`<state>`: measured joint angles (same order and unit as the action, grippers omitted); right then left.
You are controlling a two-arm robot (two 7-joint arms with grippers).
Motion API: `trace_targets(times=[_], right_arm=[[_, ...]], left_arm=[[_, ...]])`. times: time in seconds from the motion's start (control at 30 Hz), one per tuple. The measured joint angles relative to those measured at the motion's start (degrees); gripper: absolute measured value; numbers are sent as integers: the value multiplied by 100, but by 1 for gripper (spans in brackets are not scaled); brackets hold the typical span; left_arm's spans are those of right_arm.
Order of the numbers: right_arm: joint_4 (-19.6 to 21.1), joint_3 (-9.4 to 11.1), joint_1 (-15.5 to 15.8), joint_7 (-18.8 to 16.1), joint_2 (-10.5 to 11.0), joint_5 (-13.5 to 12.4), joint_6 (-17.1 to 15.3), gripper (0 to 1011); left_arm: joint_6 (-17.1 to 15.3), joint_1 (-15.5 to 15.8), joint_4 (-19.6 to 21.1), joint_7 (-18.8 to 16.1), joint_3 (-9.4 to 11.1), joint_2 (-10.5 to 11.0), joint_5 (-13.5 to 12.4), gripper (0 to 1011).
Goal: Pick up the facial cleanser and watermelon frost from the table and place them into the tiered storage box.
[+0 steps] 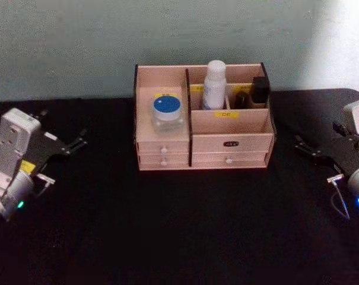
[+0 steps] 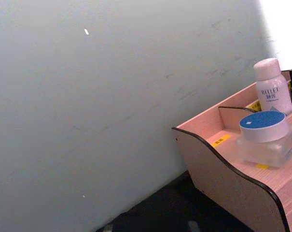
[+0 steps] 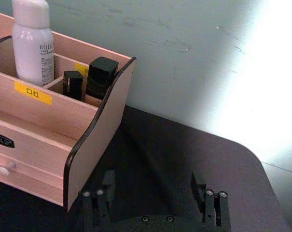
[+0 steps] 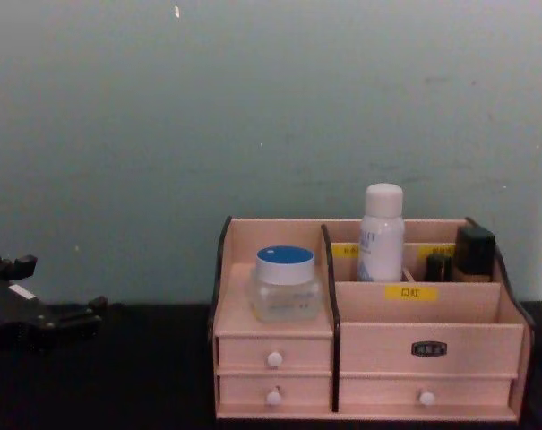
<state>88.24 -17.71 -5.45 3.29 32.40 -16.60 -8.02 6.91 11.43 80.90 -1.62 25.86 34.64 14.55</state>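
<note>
- While both arms sit low at the sides of the black table (image 1: 179,237), the tiered storage box (image 1: 167,145) stands at the back centre against the pale wall (image 1: 66,41), drawers facing the robot.
- The facial cleanser (image 1: 215,84) stands upright in the box's rear compartment, just right of the dark centre divider; white cap uppermost, blue print on its side. The chest view puts it behind the front wall that carries a yellow label (image 4: 410,292).
- The watermelon frost (image 1: 167,113) sits on the left-hand shelf of the box, above the two left drawers — blue lid up, clear body resting flat on the wood. It is left of the divider, apart from the bottle.
- Two small black bottles (image 1: 253,94) stand in the rear right compartments, beside the cleanser but divided from it by a thin partition.
- Left gripper (image 1: 78,143): left of the box, well apart from it, just over the table. Fingers point toward the box and are spread, nothing between them.
- Right gripper (image 1: 304,148): right of the box, well apart, also low. In the right wrist view its fingers (image 3: 101,198) stand wide apart with bare table between them; the box's dark-edged side panel is off to the left.
- White drawer knobs (image 4: 274,359) all face front; drawers closed.
</note>
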Motion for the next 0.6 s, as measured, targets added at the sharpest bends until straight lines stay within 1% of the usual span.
trace_targets(times=[0.6], right_arm=[[0,0,0,0,0,0,1,1002]], left_arm=[[0,0,0,0,0,0,0,1001]])
